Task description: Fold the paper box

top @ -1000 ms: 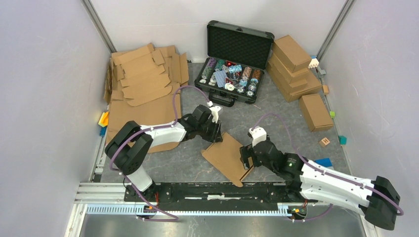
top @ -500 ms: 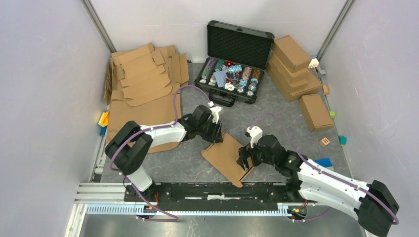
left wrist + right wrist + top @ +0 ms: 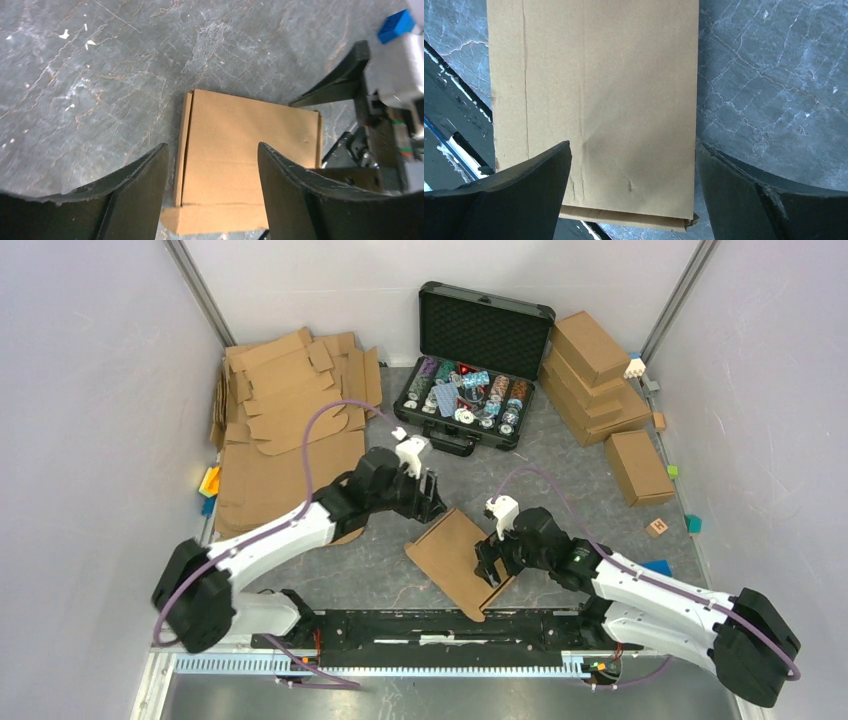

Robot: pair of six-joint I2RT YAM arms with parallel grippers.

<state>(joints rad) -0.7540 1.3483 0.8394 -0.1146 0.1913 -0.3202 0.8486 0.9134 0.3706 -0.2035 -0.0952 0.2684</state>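
Note:
The paper box [image 3: 450, 555] lies closed and flat on the grey table in the middle, a shallow brown cardboard rectangle turned at an angle. My left gripper [image 3: 430, 495] hovers over its far corner, open, with nothing between the fingers; in the left wrist view the paper box [image 3: 250, 145] shows below the left gripper [image 3: 211, 150]. My right gripper [image 3: 487, 562] is at the box's right edge, wide open. Seen from the right wrist, the right gripper [image 3: 632, 147] stands spread over the end of the paper box [image 3: 594, 95], and the folded edge shows at the bottom.
Flat cardboard blanks [image 3: 290, 405] are piled at the back left. An open black case of poker chips [image 3: 470, 380] stands at the back centre. Finished brown boxes [image 3: 595, 375] stack at the back right, one more [image 3: 638, 465] beside them. Small coloured blocks [image 3: 657, 527] lie at the right.
My left gripper has opened, let go of the box's far edge and drawn back a little toward the left. The right gripper has edged left along the box.

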